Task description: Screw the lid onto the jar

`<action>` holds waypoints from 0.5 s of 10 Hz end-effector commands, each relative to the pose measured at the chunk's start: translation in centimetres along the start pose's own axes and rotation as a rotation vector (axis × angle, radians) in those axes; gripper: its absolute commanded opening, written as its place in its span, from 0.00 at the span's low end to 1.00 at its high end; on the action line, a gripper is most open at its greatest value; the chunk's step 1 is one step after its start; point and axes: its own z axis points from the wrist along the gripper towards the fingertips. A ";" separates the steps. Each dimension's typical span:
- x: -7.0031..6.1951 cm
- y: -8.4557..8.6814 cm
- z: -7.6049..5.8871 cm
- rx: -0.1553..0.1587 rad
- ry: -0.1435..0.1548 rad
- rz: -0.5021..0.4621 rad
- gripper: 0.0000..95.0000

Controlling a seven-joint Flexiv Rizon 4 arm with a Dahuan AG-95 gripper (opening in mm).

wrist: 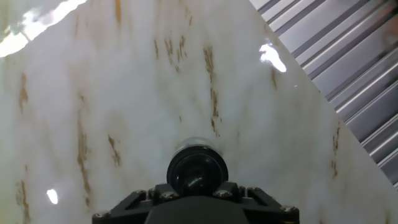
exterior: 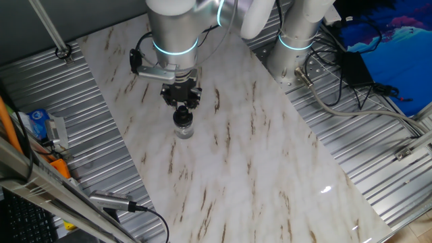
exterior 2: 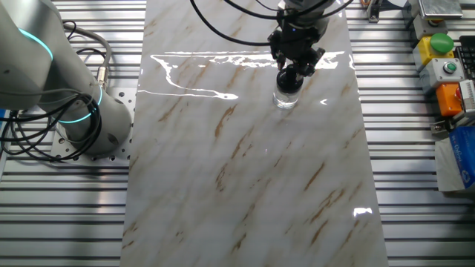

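While the pincer (exterior: pixel 181 108) sits over the jar:
pincer: directly over the lid (wrist: pixel 197 172); whether it is clenched on it cannot be told
jar (exterior 2: pixel 286 98): upright on worktop (exterior 2: pixel 245 185), lid on top

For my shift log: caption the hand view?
Gripper directly over the black lid on the clear jar standing on the marble table.

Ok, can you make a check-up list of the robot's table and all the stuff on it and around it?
Surface: marble-patterned board, glare patches.
Job's things: black lid sits on top of the clear glass jar, which stands upright on the board.
Clutter: nothing seen on the board.
Grippers: gripper directly over the lid; whether the fingers clamp it cannot be told.
Cables: black cables beside the arm base.
Surroundings: ribbed metal table; button box.
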 end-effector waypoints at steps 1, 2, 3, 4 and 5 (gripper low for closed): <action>-0.1 0.1 -0.4 0.003 0.011 -0.018 0.80; -0.3 0.2 -0.7 0.014 0.025 -0.061 0.80; -0.5 0.3 -0.8 0.017 0.031 -0.087 0.80; -0.8 0.3 -1.0 0.022 0.036 -0.081 0.60; -0.9 0.3 -1.1 0.026 0.031 -0.070 0.60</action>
